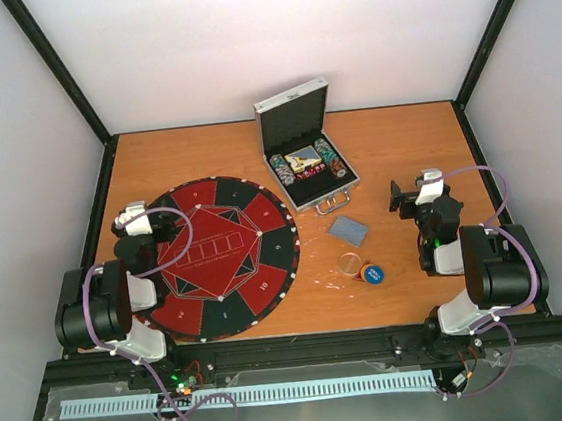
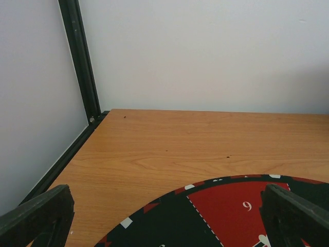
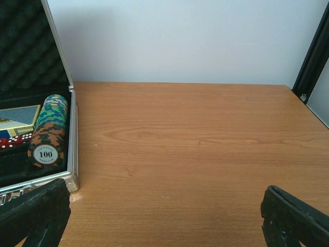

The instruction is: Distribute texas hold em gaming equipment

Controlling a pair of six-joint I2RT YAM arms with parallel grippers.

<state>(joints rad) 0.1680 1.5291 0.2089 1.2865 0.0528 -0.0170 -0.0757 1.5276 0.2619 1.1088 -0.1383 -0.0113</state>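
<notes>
Both the left tool [image 2: 167,216] and the right tool [image 3: 165,213] are spread wide and empty, so the right one, nearest the chips [image 3: 50,135] racked in the open case [image 1: 295,119] toward the tabletop's [image 1: 404,137] far edge, should come down squarely over a stack before pinching.

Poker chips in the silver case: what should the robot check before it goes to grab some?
1. Case lid is up: ok.
2. Poker chips lie in rows inside the case: ok.
3. Right gripper open, holding nothing: ok.
4. Left gripper open, holding nothing: ok.
5. Mat lies flat: ok.
6. How tightly the chips sit in their slots: cannot tell.
</notes>
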